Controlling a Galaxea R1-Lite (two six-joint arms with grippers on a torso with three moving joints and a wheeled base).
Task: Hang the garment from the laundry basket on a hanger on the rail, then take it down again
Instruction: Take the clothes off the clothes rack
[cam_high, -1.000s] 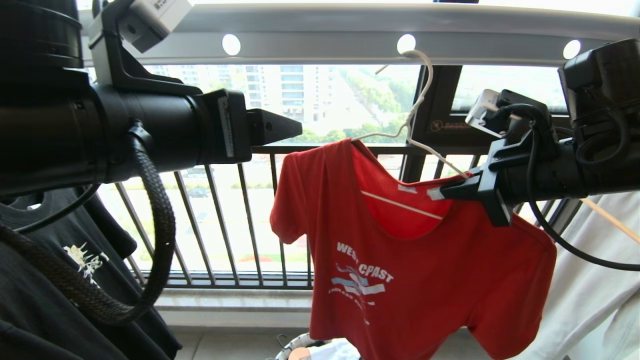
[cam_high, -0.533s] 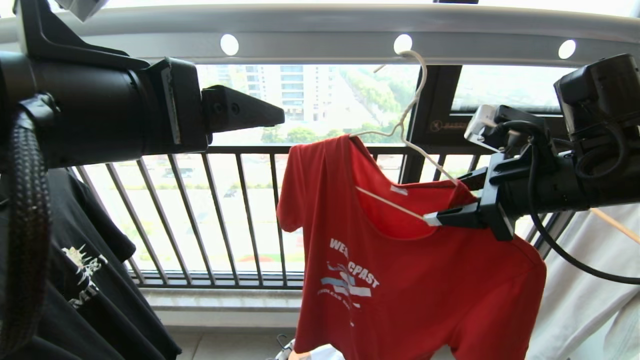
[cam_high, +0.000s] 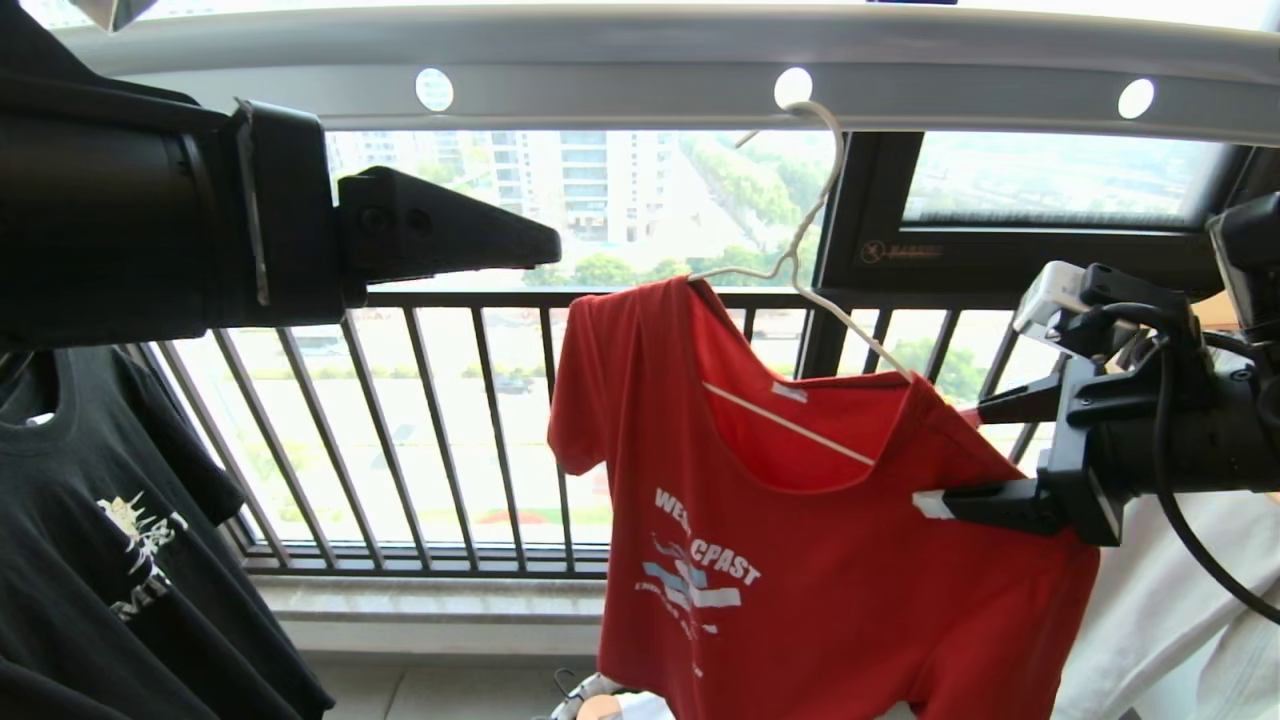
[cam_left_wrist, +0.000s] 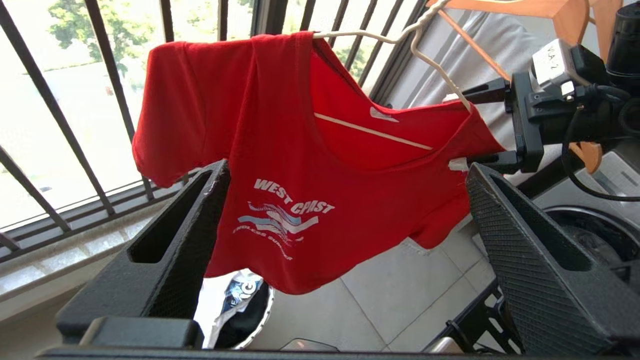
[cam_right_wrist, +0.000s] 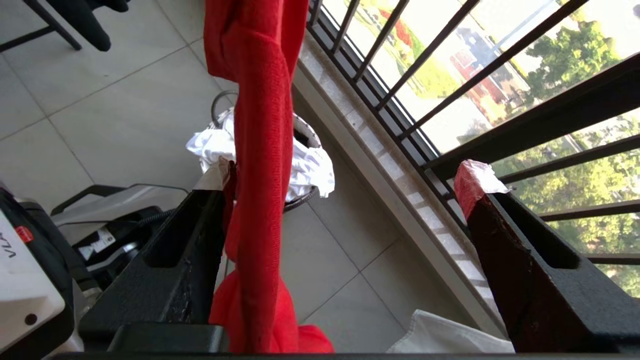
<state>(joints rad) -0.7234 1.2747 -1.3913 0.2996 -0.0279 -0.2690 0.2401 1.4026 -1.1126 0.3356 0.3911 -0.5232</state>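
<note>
1. Two risks: garment (cam_high: 800, 560) sits lopsided on hanger (cam_high: 815, 240) on rail (cam_high: 640, 70); could slide off
2. Right gripper (cam_high: 965, 455), released, straddles shoulder; may snag cloth
3. Left gripper (cam_left_wrist: 345, 240) released, clear

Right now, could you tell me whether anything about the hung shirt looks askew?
Yes: the hanger tilts from the rail, and the red T-shirt sits lopsided, bunched at the high shoulder and sagging toward the open right claw.

The rail (cam_high: 640, 65) runs across the top, a row of round holes along it. The hanger (cam_high: 815, 200) hooks into one hole and carries the garment (cam_high: 800, 540). Below the garment, on the tiled floor (cam_right_wrist: 100, 100), stands the basket (cam_right_wrist: 305, 135) holding white cloth (cam_right_wrist: 310, 170).
</note>
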